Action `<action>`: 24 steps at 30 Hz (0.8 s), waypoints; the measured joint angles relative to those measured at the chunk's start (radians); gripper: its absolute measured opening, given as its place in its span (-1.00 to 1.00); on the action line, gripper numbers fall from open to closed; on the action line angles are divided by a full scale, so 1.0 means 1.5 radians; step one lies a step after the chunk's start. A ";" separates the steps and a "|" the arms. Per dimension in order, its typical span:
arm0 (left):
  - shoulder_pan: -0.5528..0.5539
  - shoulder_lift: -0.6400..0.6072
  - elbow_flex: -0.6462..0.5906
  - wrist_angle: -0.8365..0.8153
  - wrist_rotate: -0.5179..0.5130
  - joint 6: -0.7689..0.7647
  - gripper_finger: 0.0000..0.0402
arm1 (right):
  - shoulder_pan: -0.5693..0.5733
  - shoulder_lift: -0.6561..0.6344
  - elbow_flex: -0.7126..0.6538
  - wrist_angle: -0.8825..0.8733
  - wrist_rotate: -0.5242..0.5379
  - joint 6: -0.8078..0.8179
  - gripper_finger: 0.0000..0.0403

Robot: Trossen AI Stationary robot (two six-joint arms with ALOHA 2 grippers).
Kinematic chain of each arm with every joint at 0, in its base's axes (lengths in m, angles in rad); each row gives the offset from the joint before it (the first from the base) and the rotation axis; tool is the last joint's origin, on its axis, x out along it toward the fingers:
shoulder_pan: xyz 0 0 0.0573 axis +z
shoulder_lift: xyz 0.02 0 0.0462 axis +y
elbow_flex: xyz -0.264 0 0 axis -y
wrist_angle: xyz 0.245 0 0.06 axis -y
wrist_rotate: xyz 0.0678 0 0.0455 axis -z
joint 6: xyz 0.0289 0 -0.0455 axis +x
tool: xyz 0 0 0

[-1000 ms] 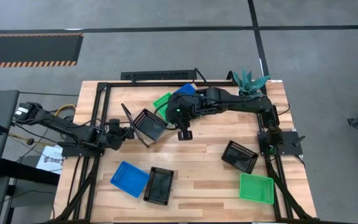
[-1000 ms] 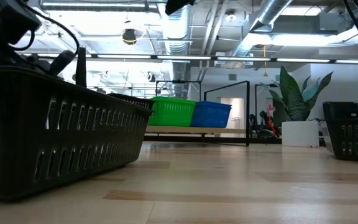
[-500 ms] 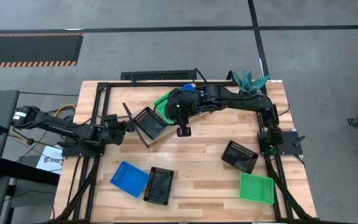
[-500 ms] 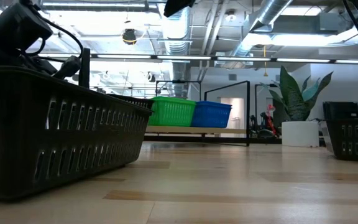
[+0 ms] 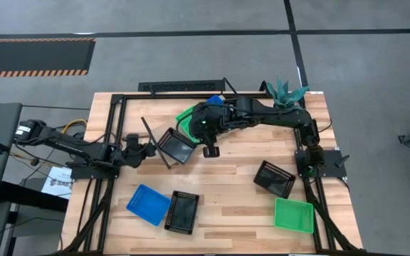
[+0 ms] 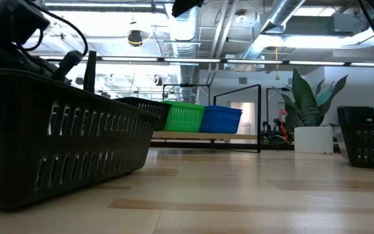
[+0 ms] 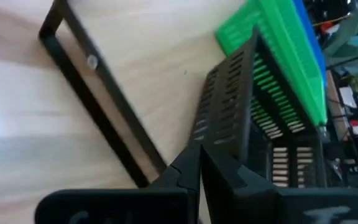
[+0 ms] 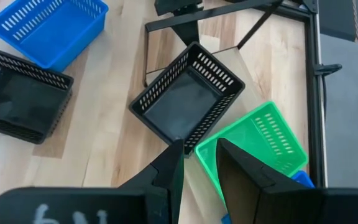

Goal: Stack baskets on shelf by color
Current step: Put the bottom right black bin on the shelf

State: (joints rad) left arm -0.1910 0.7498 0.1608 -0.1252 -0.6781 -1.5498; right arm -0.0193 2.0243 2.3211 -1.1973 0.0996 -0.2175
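My left gripper (image 5: 151, 148) reaches in from the table's left and is shut empty against a black basket (image 5: 177, 146) at the left end of the shelf (image 8: 253, 81), just inside its black wire end frame (image 7: 98, 106). A green basket (image 5: 186, 115) and a blue basket (image 5: 213, 102) sit on the shelf board beyond it. My right gripper (image 8: 197, 149) hovers open above the black and green baskets (image 8: 253, 146) and holds nothing. In the low view the black basket (image 6: 145, 107) shows partly in front of the green one (image 6: 184, 116). My left gripper presses its shut fingertips against the outside of the black basket near a corner (image 8: 194, 46), holding nothing. The fingers come in roughly level from the table's left. Whether the basket's bottom rests on the shelf board cannot be told.
On the tabletop nearer the front lie a blue basket (image 5: 148, 204), a black basket (image 5: 181, 212), another black basket (image 5: 274, 178) and a green basket (image 5: 293, 215). A plant in a white pot (image 5: 285, 92) stands at the far right corner. Bare wood lies mid-table.
My left gripper drew back a little toward the table's left, then moved right again, pushing the black basket slightly rightward toward the green one. In the low view the black basket now overlaps the green basket more. My right arm stayed almost still over the shelf.
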 joint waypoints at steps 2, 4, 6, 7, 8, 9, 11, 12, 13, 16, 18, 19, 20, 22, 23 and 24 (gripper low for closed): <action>-0.008 0.000 0.000 -0.020 -0.001 -0.016 -1.00 | 0.000 0.000 0.000 0.000 -0.001 0.004 -0.42; -0.013 0.000 0.000 -0.044 -0.004 -0.041 -1.00 | 0.000 0.000 0.000 0.000 -0.001 0.005 -0.42; -0.020 0.000 0.000 -0.062 0.012 -0.073 -1.00 | 0.003 0.000 0.000 0.000 -0.001 0.005 -0.42; -0.025 0.000 0.000 -0.069 0.027 -0.080 -1.00 | 0.006 0.000 0.000 0.000 -0.001 0.005 -0.42; -0.030 0.000 0.000 -0.076 0.045 -0.088 -1.00 | 0.009 0.000 0.000 0.000 -0.002 0.006 -0.42; -0.036 0.000 0.000 -0.081 0.060 -0.094 -1.00 | 0.010 0.000 0.000 0.000 -0.007 0.008 -0.42; -0.055 0.000 0.000 -0.064 0.066 -0.096 -1.00 | 0.015 0.000 0.000 0.000 -0.020 0.015 -0.42; -0.065 0.000 0.000 -0.042 0.060 -0.087 -1.00 | 0.017 0.000 0.000 0.000 -0.021 0.017 -0.42; -0.073 0.000 0.000 -0.014 0.049 -0.071 -1.00 | 0.019 0.000 0.000 0.000 -0.021 0.017 -0.42; -0.084 0.009 0.001 0.049 0.028 -0.030 -1.00 | 0.023 0.000 0.000 0.003 -0.020 0.017 -0.42; -0.083 0.027 0.001 0.058 0.012 -0.026 -1.00 | 0.023 0.000 0.000 0.005 -0.021 0.018 -0.42; -0.082 0.035 0.001 0.055 0.002 -0.030 -1.00 | 0.023 0.000 0.000 0.006 -0.021 0.018 -0.42; -0.079 0.045 0.001 0.059 -0.010 -0.038 -1.00 | 0.023 0.000 0.000 0.006 -0.021 0.018 -0.42; -0.071 0.068 0.001 0.064 -0.020 -0.046 -1.00 | 0.023 0.000 0.000 0.003 -0.021 0.019 -0.42; -0.068 0.078 0.001 0.065 -0.026 -0.051 -1.00 | 0.023 0.000 0.000 0.000 -0.021 0.021 -0.42; -0.064 0.089 0.001 0.069 -0.033 -0.060 -1.00 | 0.023 0.000 0.000 0.000 -0.021 0.023 -0.42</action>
State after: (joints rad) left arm -0.2875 0.8828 0.1619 -0.0210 -0.7282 -1.6391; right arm 0.0154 2.0239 2.3211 -1.1977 0.0685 -0.1837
